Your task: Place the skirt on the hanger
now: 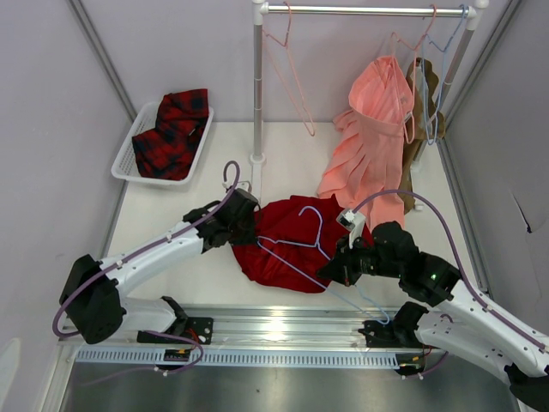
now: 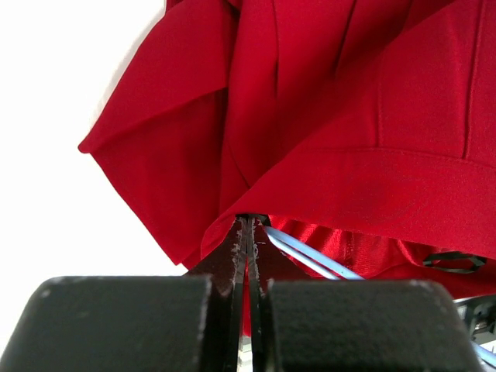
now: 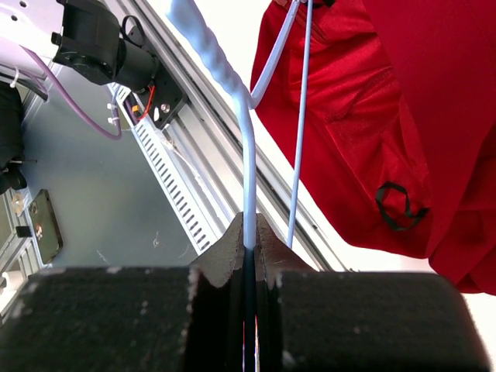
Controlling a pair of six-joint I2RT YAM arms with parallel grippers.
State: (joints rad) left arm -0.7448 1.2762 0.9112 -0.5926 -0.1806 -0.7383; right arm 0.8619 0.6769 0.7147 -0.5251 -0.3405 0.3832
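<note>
**Skirt and hanger both gripped, threading not yet done**

At the far left a white basket (image 1: 127,146) holds a plaid garment (image 1: 174,130), apart from the work. The left gripper (image 1: 247,227) is pinched together on the left edge of the skirt (image 1: 283,249), which lies crumpled on the table between the two arms; the left wrist view shows the fingers closed on a fold of red cloth. The hanger (image 1: 319,225) lies across the skirt, its hook towards the rack. The right gripper (image 1: 334,268) is clamped on the hanger's wire, which the right wrist view shows running straight into the closed fingers. A pink pleated skirt (image 1: 371,137) hangs at the right.

The step appears to be working the hanger into the waistband. Next, the left arm likely needs to lift the cloth open while the right slides the wire inside.
</note>
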